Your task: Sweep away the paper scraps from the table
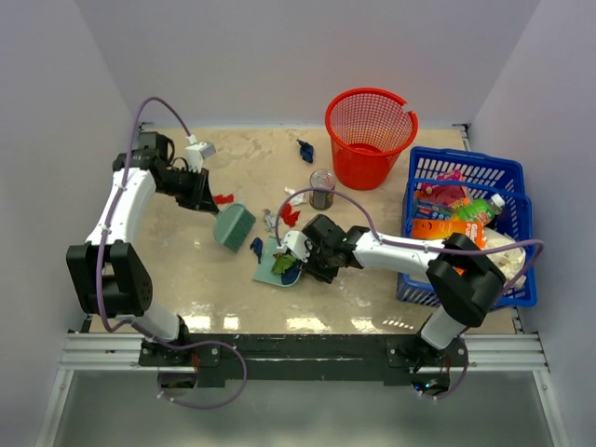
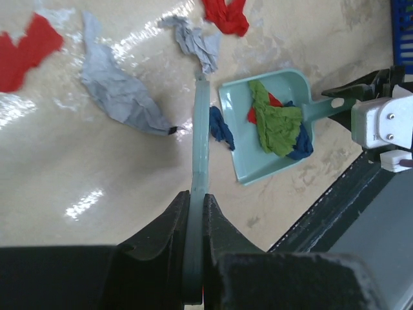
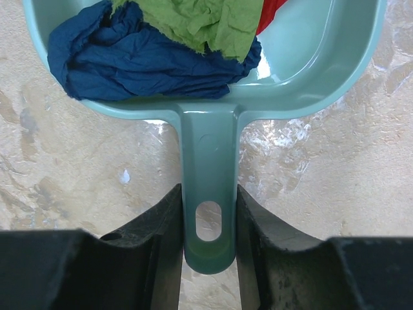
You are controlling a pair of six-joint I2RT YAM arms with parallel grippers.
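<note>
My left gripper (image 1: 198,193) is shut on the handle of a teal brush (image 1: 235,226), which is held above the table (image 1: 186,270); the left wrist view shows the brush (image 2: 201,142) edge-on between my left gripper's (image 2: 197,213) jaws. My right gripper (image 1: 312,250) is shut on the handle of a teal dustpan (image 1: 277,272), also in the right wrist view (image 3: 208,187). The pan holds green (image 3: 193,22), dark blue (image 3: 142,58) and red (image 3: 271,8) scraps. Loose scraps lie on the table: red (image 1: 223,198), red (image 1: 291,216), blue (image 1: 256,247), blue (image 1: 304,150), grey (image 2: 119,90), grey (image 2: 193,42).
A red mesh basket (image 1: 370,135) stands at the back right. A blue crate (image 1: 466,168) of packaged goods is at the right edge. A see-through cup (image 1: 322,189) stands behind the dustpan. The black front rail (image 2: 335,206) is close to the pan.
</note>
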